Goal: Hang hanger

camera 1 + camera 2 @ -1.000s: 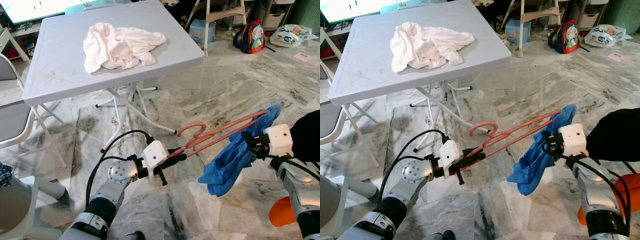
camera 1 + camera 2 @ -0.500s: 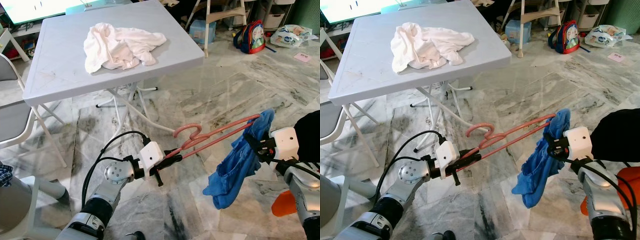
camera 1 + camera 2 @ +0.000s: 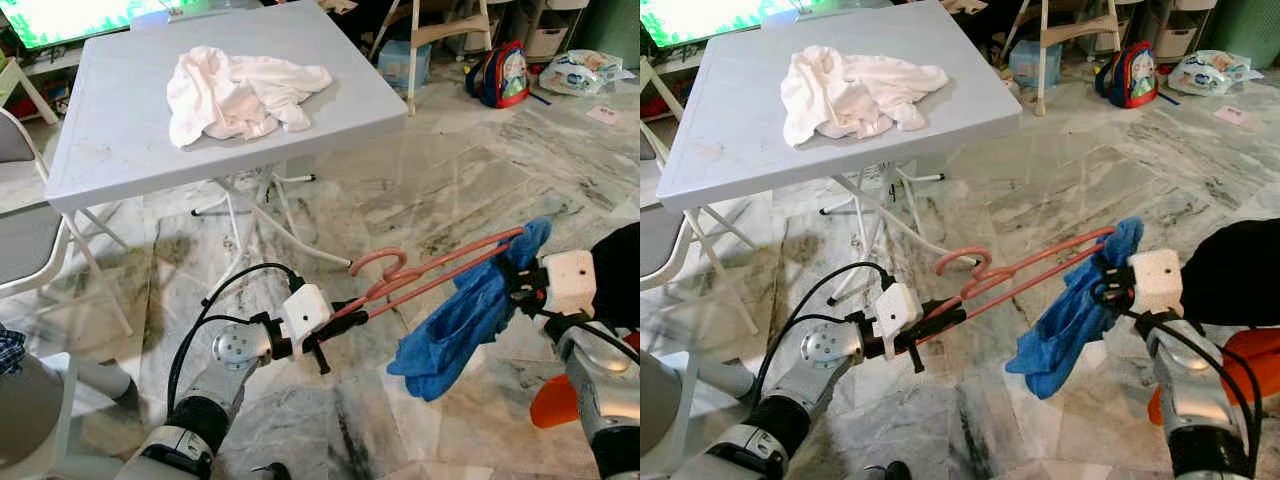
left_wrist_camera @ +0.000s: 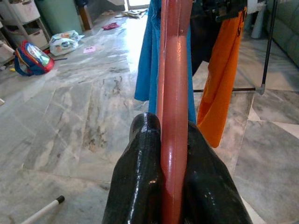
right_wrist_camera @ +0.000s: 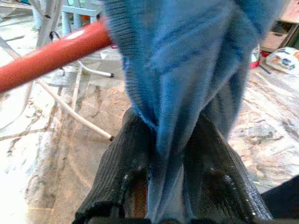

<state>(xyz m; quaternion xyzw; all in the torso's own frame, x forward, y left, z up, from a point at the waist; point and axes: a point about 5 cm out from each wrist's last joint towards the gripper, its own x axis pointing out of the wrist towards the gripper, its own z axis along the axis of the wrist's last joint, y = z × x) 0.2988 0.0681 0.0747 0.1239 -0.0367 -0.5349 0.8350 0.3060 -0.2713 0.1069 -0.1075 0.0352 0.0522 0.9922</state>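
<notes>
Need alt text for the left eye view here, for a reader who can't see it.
Two robot grippers hold a pink hanger level above a marble floor: the left gripper clamps one end, the right gripper pinches a blue cloth draped over the other end. Behind stands a grey folding table with a crumpled white garment.

Glossy plastic hanger (image 3: 430, 272), soft blue cloth (image 3: 455, 325), polished marble floor (image 3: 400, 190)

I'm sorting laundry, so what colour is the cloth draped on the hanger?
Blue: the blue cloth on the pink plastic hanger, clearest in the left eye view.

Head pair looks down; wrist views sit close along the jaws.
</notes>
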